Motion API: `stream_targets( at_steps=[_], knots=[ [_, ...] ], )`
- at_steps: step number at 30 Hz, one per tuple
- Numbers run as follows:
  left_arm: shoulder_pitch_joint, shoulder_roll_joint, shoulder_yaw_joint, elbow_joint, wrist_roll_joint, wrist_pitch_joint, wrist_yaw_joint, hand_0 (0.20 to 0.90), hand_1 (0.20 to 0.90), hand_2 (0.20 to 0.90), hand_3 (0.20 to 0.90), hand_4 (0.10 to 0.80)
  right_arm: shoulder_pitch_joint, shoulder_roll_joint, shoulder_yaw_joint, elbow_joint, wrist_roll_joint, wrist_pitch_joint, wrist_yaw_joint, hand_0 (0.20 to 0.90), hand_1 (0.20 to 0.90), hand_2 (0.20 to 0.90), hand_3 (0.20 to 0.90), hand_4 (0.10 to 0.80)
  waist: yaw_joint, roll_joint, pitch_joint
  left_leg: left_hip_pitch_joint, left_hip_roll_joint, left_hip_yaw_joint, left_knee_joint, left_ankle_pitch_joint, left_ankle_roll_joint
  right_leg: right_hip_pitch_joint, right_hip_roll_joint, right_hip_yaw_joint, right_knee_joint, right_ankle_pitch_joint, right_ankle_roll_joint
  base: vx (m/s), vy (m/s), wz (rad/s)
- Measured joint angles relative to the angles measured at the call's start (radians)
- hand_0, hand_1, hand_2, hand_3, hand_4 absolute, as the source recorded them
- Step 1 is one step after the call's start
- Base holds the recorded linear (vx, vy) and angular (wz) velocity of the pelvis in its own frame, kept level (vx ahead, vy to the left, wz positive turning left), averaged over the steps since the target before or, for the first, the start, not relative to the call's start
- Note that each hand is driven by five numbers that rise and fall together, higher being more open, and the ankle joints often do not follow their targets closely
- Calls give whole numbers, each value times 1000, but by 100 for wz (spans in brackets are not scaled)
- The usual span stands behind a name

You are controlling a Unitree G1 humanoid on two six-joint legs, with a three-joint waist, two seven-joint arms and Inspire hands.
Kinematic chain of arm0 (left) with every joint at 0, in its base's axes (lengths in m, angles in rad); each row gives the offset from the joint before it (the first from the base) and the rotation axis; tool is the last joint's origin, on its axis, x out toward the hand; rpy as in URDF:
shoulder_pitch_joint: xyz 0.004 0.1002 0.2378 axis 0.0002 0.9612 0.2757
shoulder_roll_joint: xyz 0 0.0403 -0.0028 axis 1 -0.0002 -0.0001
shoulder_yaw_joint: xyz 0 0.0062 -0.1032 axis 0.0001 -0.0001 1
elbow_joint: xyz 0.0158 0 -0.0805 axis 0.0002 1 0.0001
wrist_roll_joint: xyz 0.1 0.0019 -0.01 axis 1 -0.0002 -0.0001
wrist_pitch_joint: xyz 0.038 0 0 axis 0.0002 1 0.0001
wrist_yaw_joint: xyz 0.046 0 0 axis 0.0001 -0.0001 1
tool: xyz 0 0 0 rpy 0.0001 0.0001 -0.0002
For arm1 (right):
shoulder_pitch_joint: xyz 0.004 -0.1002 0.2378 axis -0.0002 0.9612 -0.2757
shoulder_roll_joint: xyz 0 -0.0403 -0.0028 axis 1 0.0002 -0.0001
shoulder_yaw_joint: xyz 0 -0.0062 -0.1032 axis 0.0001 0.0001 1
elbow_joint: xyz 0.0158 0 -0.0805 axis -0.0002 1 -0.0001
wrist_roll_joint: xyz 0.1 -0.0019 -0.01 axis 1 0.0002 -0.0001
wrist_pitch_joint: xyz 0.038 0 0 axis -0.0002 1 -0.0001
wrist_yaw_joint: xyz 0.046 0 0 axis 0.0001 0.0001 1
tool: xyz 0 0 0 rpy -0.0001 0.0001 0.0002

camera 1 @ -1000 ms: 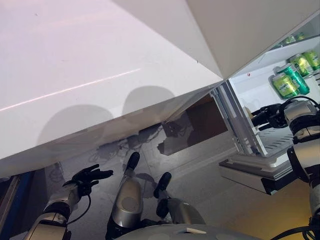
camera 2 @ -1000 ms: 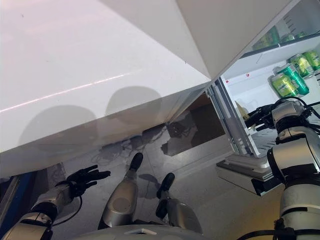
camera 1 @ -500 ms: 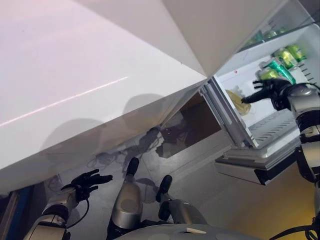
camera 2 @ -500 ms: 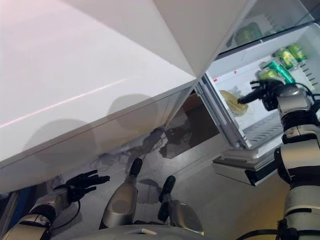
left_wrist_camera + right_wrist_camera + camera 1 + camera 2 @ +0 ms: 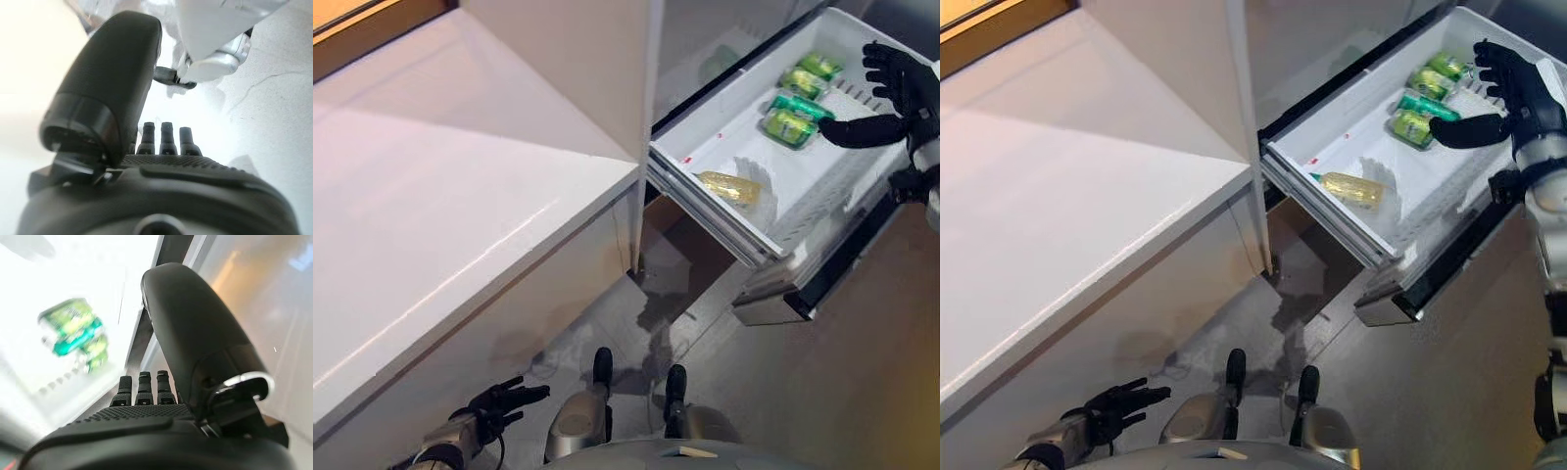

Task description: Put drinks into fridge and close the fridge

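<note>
Since the earlier frame the right hand (image 5: 896,90) has lifted out beside the green cans (image 5: 795,103), fingers spread and empty, just right of them in the open fridge (image 5: 773,211); a yellow pack (image 5: 728,186) lies nearer left. Left hand (image 5: 504,400) hangs spread, low left

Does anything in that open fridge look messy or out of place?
Nothing spilled or broken. The green cans sit grouped in the pulled-out drawer, and a yellowish bottle lies on its side alone. The fridge drawer stands wide open.
</note>
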Motion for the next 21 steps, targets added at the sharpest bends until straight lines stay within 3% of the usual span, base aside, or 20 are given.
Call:
stream_targets(
  at_steps=[7, 14, 21],
  knots=[
    [85, -94, 9, -6, 30, -28, 5, 900, 900, 900, 900, 800, 364, 212, -218, -189, -2, -263, -179, 900, 900, 900, 900, 800, -90, 35, -72, 16, 3, 33, -1, -16, 2, -1, 1, 37, 0, -1, 1, -1, 5, -18],
    [149, -138, 30, 7, 40, -74, 24, 900, 900, 900, 900, 800, 512, 366, -300, -158, 114, -320, -229, 900, 900, 900, 900, 800, -133, 56, -127, 38, 13, 72, 0, -27, -4, 4, 8, 61, 0, -5, 7, 55, -11, -13],
    [153, -162, 40, 18, 78, -76, 50, 900, 900, 900, 900, 800, 627, 456, -284, -23, 203, -247, -151, 900, 900, 900, 900, 800, -153, 76, -117, 73, 3, 76, 33, -45, 6, 34, -5, 63, 45, -31, 14, 102, 57, 1]
  ],
)
